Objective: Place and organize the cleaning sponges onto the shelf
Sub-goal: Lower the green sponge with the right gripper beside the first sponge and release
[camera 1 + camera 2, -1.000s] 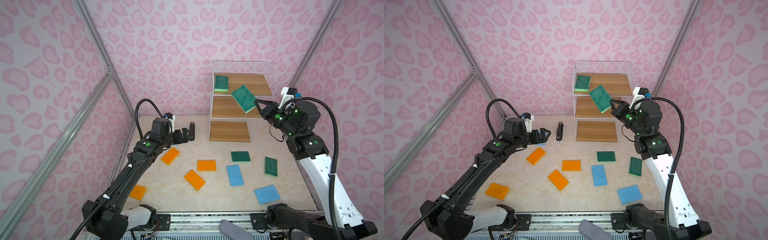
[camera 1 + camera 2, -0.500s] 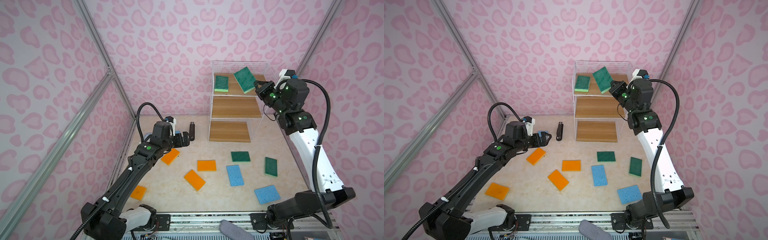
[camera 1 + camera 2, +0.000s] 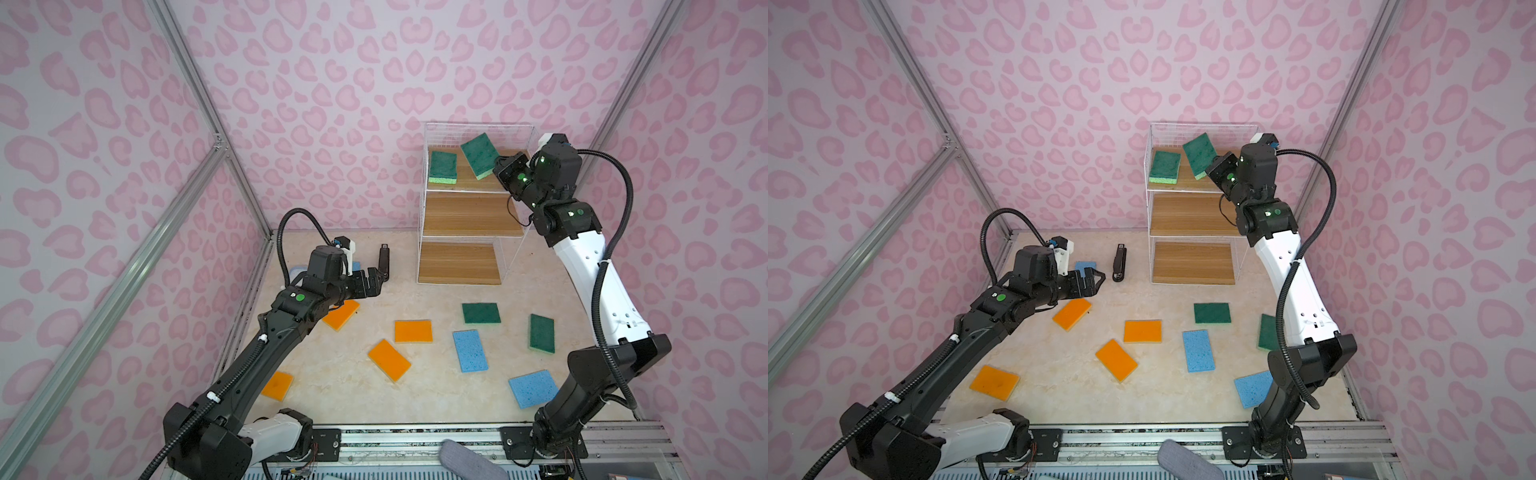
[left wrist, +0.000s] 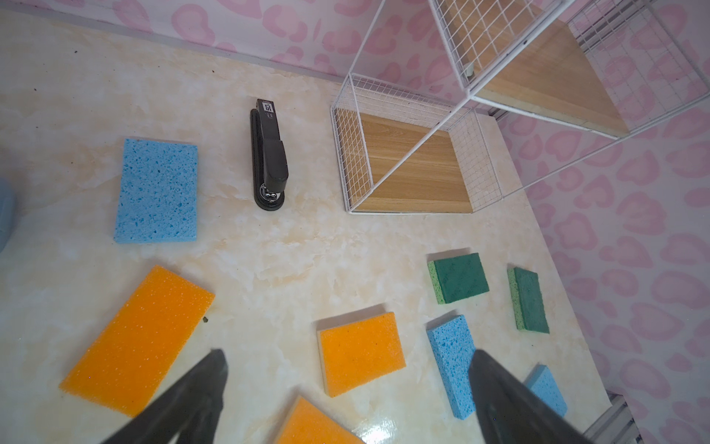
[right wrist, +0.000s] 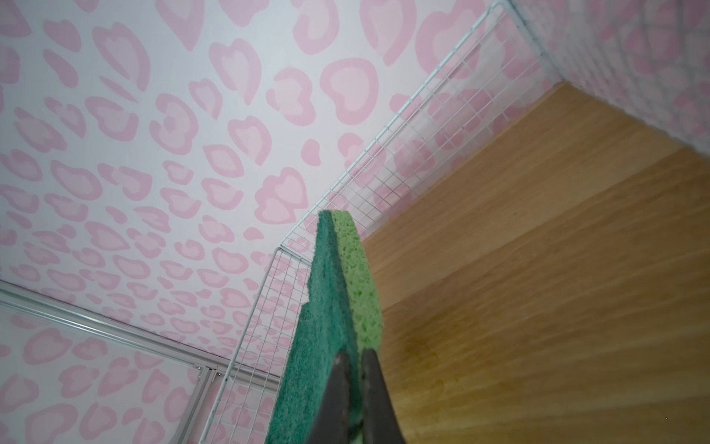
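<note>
— Starting at the left: why park the left gripper (image 3: 1096, 283) there, spread wide with nothing in it?
— Ready for a pick, most likely. Poised well above the table at centre-left in both top views, near the black stapler (image 3: 1119, 269) and a blue sponge (image 3: 1085, 266).
— And across the middle?
— Loose sponges (image 3: 413, 331) scattered over the marbled floor (image 3: 332, 374): flat rectangles, orange over yellow, porous blue, dark scrubby green over light green foam. Lying apart, never stacked, so easy to take singly.
— Further right?
— Up to the shelf (image 3: 469, 216), white wire mesh around three stepped wooden boards. One green sponge (image 3: 443, 167) flat on the top board (image 3: 469, 185), at the left end.
— And the right gripper (image 5: 355, 369)?
— Clamped on one end of a second green sponge (image 3: 480, 154), tilted above that same board, just beside the first. Pinched at the end, probably to leave the rest free for laying down. Soft foam, squashed thin between the fingers (image 5: 378, 407).
</note>
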`<state>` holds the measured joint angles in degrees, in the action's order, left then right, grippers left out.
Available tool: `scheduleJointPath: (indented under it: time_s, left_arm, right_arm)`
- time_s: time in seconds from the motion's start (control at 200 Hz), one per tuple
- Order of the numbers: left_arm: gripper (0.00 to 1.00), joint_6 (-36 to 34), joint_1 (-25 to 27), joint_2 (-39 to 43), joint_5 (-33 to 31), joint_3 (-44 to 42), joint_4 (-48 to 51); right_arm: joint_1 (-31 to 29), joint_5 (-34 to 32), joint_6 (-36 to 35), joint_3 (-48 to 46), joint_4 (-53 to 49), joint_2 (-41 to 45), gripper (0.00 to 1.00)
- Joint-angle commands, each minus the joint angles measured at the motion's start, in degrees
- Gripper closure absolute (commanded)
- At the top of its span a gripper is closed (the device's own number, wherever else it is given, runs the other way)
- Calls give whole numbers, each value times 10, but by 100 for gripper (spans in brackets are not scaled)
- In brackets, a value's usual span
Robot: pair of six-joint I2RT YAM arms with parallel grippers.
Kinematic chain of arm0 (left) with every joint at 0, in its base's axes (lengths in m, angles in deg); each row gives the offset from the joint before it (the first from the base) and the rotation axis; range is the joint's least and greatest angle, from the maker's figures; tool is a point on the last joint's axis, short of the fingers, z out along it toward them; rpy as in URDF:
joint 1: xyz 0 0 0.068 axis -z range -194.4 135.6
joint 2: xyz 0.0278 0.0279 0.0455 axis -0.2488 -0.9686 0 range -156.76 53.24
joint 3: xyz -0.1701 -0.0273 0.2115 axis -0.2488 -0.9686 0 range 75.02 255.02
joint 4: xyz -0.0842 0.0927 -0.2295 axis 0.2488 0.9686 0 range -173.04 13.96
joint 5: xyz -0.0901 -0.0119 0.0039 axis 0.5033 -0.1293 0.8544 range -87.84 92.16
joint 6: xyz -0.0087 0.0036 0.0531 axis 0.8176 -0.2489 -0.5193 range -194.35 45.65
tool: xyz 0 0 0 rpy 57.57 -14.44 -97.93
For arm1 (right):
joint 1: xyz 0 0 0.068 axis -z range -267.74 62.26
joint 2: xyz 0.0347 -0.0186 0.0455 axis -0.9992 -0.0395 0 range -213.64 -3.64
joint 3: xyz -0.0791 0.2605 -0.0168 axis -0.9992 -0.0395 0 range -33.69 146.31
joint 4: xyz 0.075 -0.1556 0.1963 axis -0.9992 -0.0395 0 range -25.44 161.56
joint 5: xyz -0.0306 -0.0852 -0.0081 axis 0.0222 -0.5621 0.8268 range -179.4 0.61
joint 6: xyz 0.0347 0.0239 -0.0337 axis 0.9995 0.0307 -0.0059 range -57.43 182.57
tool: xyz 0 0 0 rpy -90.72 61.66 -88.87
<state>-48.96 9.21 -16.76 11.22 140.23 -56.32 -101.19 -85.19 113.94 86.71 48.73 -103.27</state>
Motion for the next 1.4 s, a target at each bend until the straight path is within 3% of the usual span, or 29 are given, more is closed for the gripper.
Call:
scheduleJointPath:
  time_s: [0.0, 0.185, 0.595, 1.095, 1.395]
  left_arm:
    - [1, -5, -1, 4, 6, -6, -20]
    - [1, -9, -1, 11, 7, -13, -19]
    - [2, -17, -1, 18, 8, -13, -15]
    - [2, -20, -1, 21, 4, -22, -14]
    - [2, -14, -1, 22, 9, -29, -20]
  right_arm:
    - [-1, -17, -1, 20, -22, -22, 100]
    - [-1, -32, 3, 26, -24, -38, 100]
    - [-15, 9, 12, 70, -26, -81, 100]
    - [-33, 24, 22, -24, 42, -28, 98]
    - [-32, 26, 20, -32, 42, -16, 97]
